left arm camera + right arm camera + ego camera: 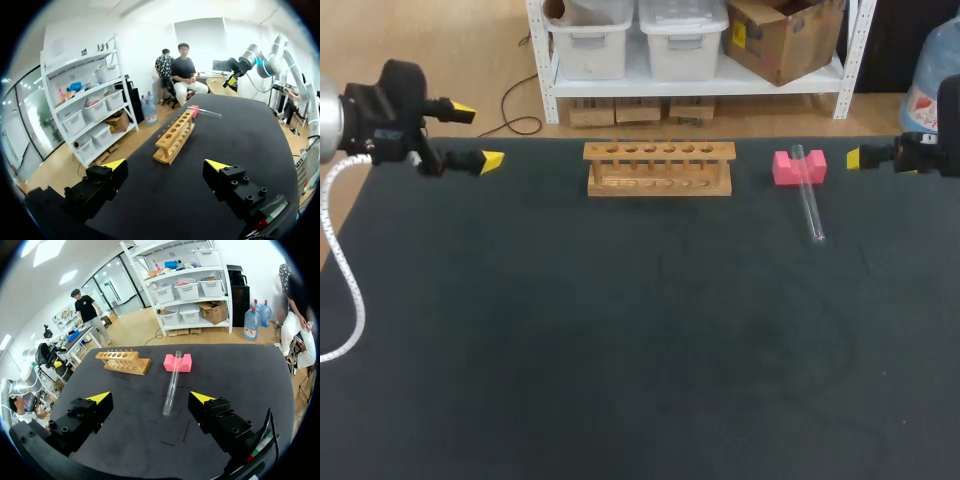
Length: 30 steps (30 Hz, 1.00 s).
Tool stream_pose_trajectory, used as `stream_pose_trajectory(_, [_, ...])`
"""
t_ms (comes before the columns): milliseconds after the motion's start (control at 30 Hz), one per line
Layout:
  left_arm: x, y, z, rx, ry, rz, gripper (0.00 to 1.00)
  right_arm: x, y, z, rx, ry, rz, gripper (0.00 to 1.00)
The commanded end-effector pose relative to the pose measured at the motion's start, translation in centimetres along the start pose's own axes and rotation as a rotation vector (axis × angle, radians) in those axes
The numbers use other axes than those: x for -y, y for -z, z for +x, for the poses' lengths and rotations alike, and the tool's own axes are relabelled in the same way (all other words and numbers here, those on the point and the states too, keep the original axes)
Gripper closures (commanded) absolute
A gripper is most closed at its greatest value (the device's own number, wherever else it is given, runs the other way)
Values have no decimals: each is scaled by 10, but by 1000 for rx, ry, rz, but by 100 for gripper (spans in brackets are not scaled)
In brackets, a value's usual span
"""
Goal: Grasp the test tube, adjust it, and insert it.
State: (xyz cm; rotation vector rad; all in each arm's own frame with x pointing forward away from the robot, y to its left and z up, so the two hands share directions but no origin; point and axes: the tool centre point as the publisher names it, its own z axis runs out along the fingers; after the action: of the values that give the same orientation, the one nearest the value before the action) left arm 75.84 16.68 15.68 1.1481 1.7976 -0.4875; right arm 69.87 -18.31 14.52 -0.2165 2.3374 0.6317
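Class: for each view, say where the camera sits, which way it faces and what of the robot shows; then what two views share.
Head view: above and behind, looking down on the table; left gripper and right gripper at its sides.
Left wrist view: on the left arm, facing the rack past the open left gripper.
Right wrist view: on the right arm, facing the test tube past the open right gripper.
Shared: both wrist views show the rack.

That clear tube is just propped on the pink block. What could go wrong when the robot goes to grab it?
The tube is round and only leans on the pink block, so a nudge from the right gripper, open now, might roll it away. It lies nearly flat, and the holes in the rack look narrow; turned upright crooked, it could strike the wood instead of sliding in.
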Motion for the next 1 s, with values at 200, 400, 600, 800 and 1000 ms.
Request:
stream_pose_trajectory(200, [-10, -28, 2, 177, -19, 85, 0, -1, 1, 0, 0, 0, 7, 0])
stream_pose_trajectory(400, [-14, -39, 4, 201, 3, 111, 0, -1, 1, 0, 0, 0, 7, 0])
stream_pose_trajectory(600, [-14, -48, 4, 200, 3, 131, 0, -1, 1, 0, 0, 0, 7, 0])
stream_pose_trajectory(800, [-11, -57, 2, 195, 6, 142, 0, -1, 1, 0, 0, 0, 7, 0])
stream_pose_trajectory(1000, [-8, -66, 1, 190, 7, 147, 0, -1, 1, 0, 0, 0, 7, 0])
